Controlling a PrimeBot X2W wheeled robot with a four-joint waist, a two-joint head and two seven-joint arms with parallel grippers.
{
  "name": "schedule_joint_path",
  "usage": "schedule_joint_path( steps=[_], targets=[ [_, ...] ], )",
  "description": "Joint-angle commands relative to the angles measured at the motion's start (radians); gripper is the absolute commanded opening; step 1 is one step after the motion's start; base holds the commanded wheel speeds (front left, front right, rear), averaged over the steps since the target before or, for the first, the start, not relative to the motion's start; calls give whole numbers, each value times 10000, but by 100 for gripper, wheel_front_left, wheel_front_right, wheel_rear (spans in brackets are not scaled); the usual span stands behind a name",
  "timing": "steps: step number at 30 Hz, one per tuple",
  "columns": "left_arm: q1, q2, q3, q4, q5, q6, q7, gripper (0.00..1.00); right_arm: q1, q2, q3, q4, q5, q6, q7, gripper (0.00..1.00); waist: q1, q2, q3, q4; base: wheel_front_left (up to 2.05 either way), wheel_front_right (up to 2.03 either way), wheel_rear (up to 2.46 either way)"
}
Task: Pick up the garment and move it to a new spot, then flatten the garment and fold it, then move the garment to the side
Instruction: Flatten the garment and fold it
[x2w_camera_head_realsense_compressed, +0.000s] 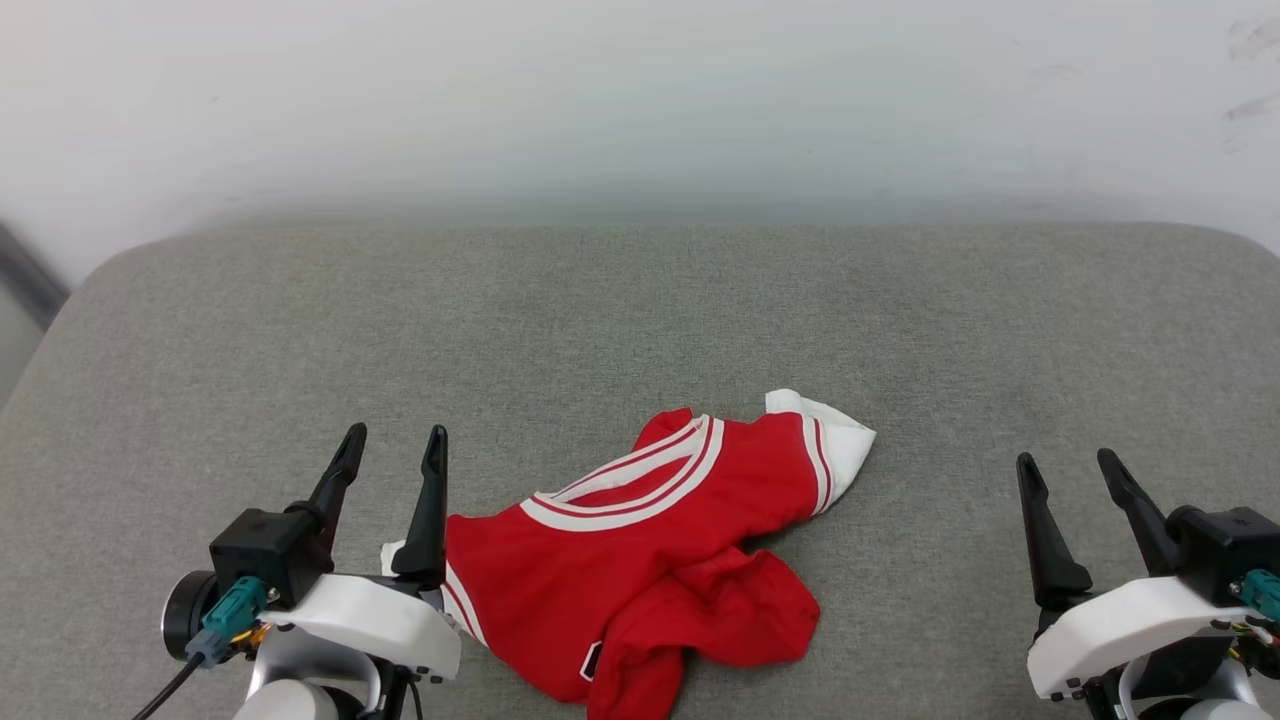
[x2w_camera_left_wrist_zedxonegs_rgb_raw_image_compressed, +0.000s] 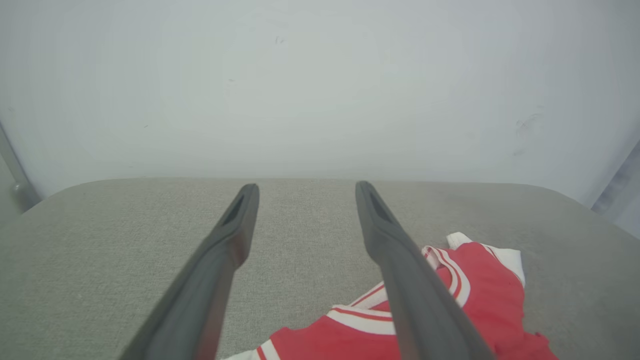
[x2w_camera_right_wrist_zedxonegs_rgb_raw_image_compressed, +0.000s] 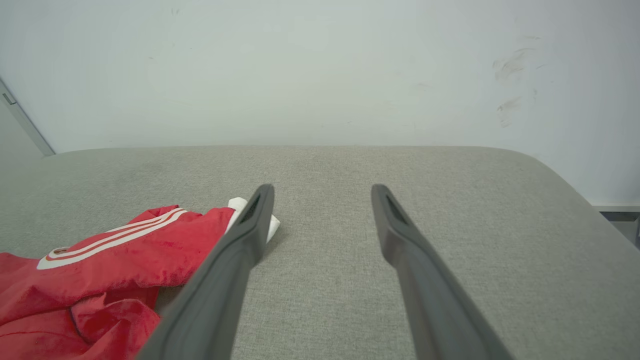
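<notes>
Garment (x2w_camera_head_realsense_compressed: 640, 560) lies crumpled; head view frames left claw (x2w_camera_head_realsense_compressed: 396, 435), right claw (x2w_camera_head_realsense_compressed: 1068, 460) open.

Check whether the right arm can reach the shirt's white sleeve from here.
Probably yes. The right gripper is open, and only bare grey cushion lies between it and the white sleeve; nothing blocks the way.

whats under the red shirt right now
The garment lies crumpled directly on the grey cushion, which shows all around it. Anything beneath its folds is covered.
</notes>
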Motion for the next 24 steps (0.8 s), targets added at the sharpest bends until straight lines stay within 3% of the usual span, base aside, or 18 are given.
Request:
schedule_joint_path(
  steps=[1,6,11,18,24],
  targets=[
    [84,-26,-17,-65,41,51,-66,100,109,9,-5,-52,-59,-7,18,100,0,-1,2,0,0,0,0],
    [154,-133,-71,-151,32,132,-141,100,80,9,-149,184,52,-7,422,100,0,-1,96,99,0,0,0],
    [-177,-213,-155,-273,115,69,-262,100,-676,10,-367,957,-31,-7,2121,100,0,-1,544,421,0,0,0],
    [-820,-549,-411,-91,191,-187,-506,100,-2236,-840,399,2100,529,-5,4435,100,0,-1,1446,1271,0,0,0],
    [-1318,-874,-580,292,206,-445,-708,100,-3471,-1528,1343,3012,1079,-7,5271,100,0,-1,2130,1942,0,0,0]
  ],
)
